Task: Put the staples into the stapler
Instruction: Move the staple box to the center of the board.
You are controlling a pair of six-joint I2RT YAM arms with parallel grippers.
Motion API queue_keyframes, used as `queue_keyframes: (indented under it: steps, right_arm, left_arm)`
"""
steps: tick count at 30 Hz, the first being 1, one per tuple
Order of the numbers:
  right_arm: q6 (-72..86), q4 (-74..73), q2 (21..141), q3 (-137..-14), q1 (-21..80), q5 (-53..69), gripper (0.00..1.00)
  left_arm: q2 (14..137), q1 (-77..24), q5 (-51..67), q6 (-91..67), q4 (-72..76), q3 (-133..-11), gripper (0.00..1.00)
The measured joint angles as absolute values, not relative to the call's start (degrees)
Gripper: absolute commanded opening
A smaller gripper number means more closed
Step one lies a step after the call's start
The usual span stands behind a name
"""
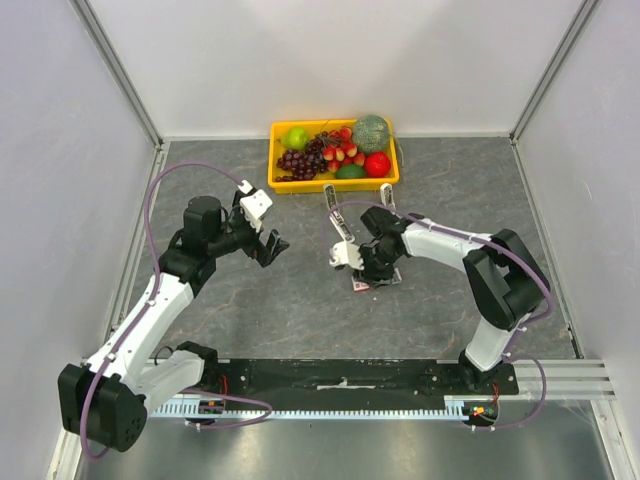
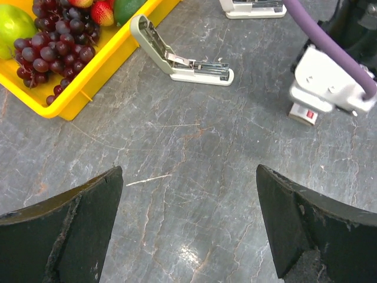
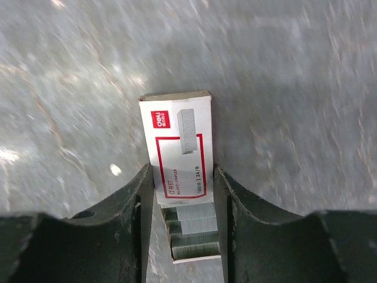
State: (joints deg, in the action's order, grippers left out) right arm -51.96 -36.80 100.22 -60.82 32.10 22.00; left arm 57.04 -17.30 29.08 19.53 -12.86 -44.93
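There were two white-and-silver hinged staplers (image 2: pixel 187 63), one small red-and-white cardboard box of staples (image 3: pixel 177 138), and one yellow plastic tray (image 1: pixel 334 184) holding one green apple (image 1: pixel 295 137), one round red fruit (image 1: pixel 377 164), one netted green melon (image 1: pixel 371 132) and one bunch of dark purple grapes (image 1: pixel 297 160). Two black-fingered tools were counted: left tool (image 2: pixel 188 171), right tool (image 3: pixel 183 169)

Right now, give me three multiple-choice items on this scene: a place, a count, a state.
1. Where is the staple box?
A) between the fingers of the right hand
B) under the left hand
C) out of sight

2. How many staplers are out?
A) one
B) two
C) four

3. The left hand is:
A) open and empty
B) shut on a stapler
C) shut on the box

Answers: 1 A, the fingers flank its sides; 2 B, both lie hinged open; 3 A, its fingers stand wide apart with nothing between.
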Motion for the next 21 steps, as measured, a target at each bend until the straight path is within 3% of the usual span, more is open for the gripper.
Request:
queue_keyframes:
  steps: [3,7,10,15,21]
  right_arm:
    - [-50.5,-36.3,100.1,-60.7,36.9,22.2,0.48]
    - [-47.9,-35.7,101.3,-61.8,42.1,22.2,0.68]
    - [-46.2,-35.4,102.6,-64.2,44.0,22.3,0.76]
    - [-46.0,-35.9,98.2,-64.8,41.4,22.4,0.76]
    - [-47.6,-37.1,86.9,-64.1,32.7,23.7,0.68]
  left_arm:
    - [56.9,-17.0,29.1,19.7,-13.9,-44.9,1.0]
    - [56.6,-16.8,29.1,19.7,-14.7,-44.9,1.0]
    - [56.4,-16.8,29.1,19.8,-15.0,-44.9,1.0]
    - [56.1,-16.8,29.7,20.7,-15.4,-44.9,1.0]
    - [58.1,-18.3,32.3,22.0,-15.5,-44.9,1.0]
